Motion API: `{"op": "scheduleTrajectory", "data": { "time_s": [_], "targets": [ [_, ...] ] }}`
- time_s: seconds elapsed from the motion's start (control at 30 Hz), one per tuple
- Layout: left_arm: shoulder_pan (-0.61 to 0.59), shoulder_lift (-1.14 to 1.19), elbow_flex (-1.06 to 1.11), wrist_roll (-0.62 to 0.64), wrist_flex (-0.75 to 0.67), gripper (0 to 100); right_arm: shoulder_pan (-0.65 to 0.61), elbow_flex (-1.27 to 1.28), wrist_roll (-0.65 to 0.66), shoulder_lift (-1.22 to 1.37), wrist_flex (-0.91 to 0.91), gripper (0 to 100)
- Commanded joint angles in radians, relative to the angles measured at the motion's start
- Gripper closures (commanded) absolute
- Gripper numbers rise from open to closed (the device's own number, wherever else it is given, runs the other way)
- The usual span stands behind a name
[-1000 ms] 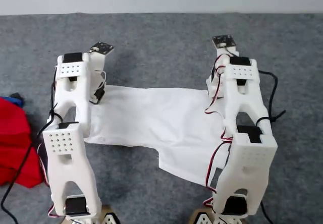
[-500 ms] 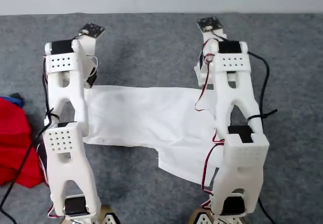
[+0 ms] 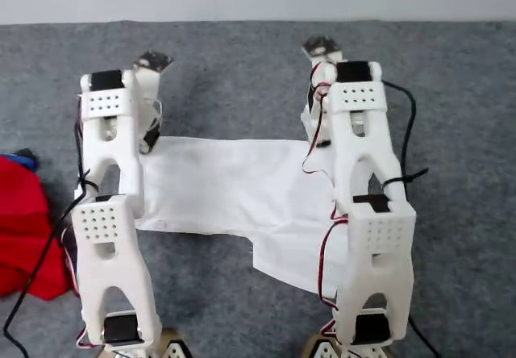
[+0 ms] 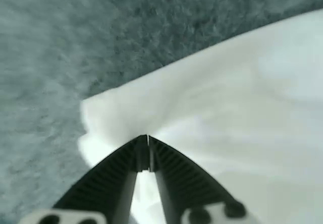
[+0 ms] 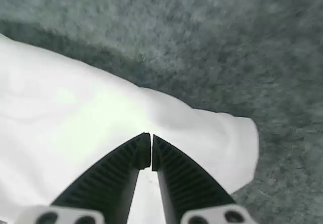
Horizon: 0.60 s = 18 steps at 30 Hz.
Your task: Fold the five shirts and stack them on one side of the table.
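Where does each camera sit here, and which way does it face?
High view: fixed overhead, looking down on the grey table; left arm and right arm over the white shirt.
Left wrist view: on the left wrist, facing down past the left gripper, shut and empty near a shirt corner.
Right wrist view: likewise, right gripper near the other corner.
Shared: the white shirt on the table.

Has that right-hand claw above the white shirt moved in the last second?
Yes. In the high view the right gripper, shut and empty above the white shirt, has shifted toward the left arm and nearer the table's far edge.
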Motion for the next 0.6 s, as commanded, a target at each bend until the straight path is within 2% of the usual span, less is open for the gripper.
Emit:
{"op": "scheduleTrajectory", "data": {
  "time_s": [0.0, 0.17, 0.37, 0.57],
  "targets": [
    [-0.029, 0.015, -0.025, -0.002, -0.029, 99, 0.021, -0.041, -0.008, 0.038, -0.045, 98.8],
    [-0.068, 0.032, -0.11, -0.002, -0.021, 99, 0.059, -0.041, -0.008, 0.056, -0.082, 98.8],
    [-0.069, 0.011, -0.249, -0.021, 0.035, 99, 0.03, -0.041, -0.008, -0.073, 0.005, 98.8],
    [-0.051, -0.161, -0.142, -0.023, 0.035, 99, -0.018, -0.041, -0.008, -0.208, 0.185, 98.8]
  ]
}}
